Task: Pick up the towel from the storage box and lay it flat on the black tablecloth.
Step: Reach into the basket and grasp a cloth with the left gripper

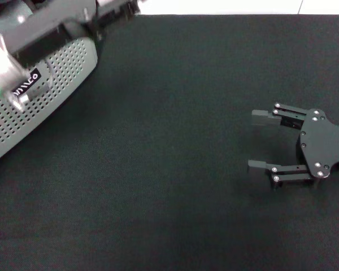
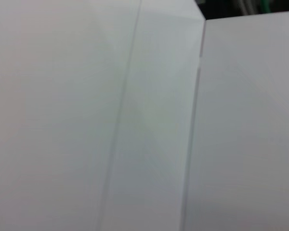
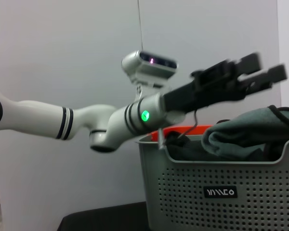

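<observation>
The grey-green towel (image 3: 250, 134) with black edging lies bunched in the light-grey perforated storage box (image 3: 192, 192), with an orange face (image 3: 183, 130) showing at the rim. The box stands at the far left of the head view (image 1: 45, 96), where the left arm hides its contents. My left gripper (image 3: 267, 67) hovers just above the box and towel, fingers mostly open and empty. My right gripper (image 1: 252, 141) is open and empty low over the black tablecloth (image 1: 175, 141), at the right.
The tablecloth covers the whole table between the box and the right gripper. A white wall (image 2: 135, 115) fills the left wrist view. The left arm (image 3: 86, 120) reaches over the box from the side.
</observation>
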